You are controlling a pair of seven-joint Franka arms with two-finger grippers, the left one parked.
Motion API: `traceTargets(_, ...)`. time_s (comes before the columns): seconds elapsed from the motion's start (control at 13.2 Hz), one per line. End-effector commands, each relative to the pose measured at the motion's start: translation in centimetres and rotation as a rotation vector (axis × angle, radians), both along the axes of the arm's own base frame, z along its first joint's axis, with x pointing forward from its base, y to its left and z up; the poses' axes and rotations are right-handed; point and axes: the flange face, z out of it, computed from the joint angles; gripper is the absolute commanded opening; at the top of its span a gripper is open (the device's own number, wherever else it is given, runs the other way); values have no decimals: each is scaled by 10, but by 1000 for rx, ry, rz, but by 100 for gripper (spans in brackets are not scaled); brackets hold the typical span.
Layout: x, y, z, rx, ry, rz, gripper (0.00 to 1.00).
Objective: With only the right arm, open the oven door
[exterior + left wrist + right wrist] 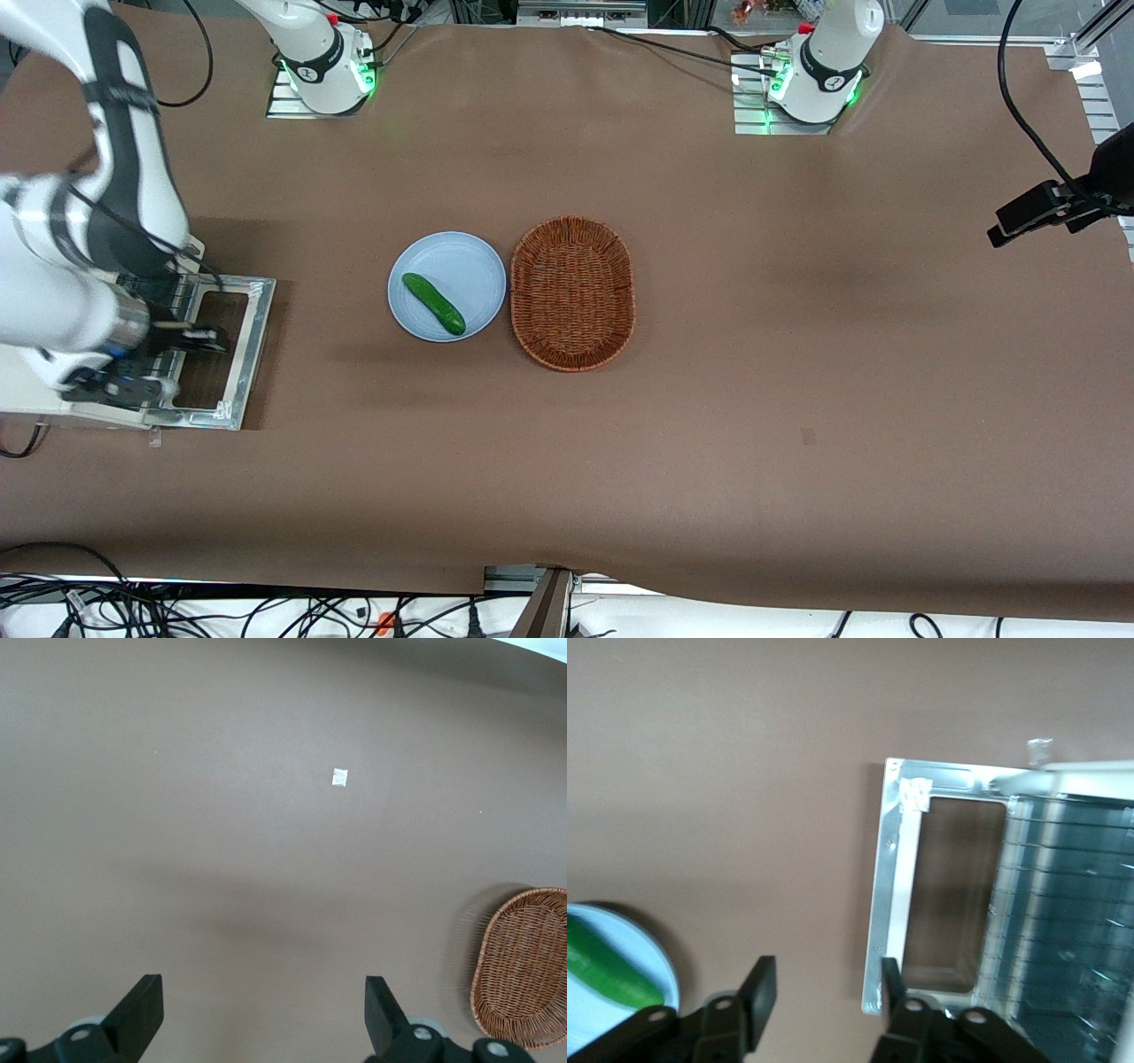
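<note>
The oven door lies swung down flat on the table at the working arm's end, silver frame up, the brown table showing through its glass. The cream-white oven is mostly hidden under the right arm. The black gripper hovers over the door's window. In the right wrist view the gripper is open with nothing between its fingers; one fingertip overlaps a corner of the door frame. The oven's wire rack shows beside the door.
A pale blue plate holding a green cucumber sits mid-table. A brown wicker basket stands beside it, toward the parked arm's end. The plate's rim and the cucumber also show in the right wrist view.
</note>
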Motion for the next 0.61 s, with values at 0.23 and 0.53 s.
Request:
traceTargets(0.23, -81, -13, 156, 32, 23, -20, 100)
traceTargets(0.53, -105, -29, 158, 38, 33, -44, 100)
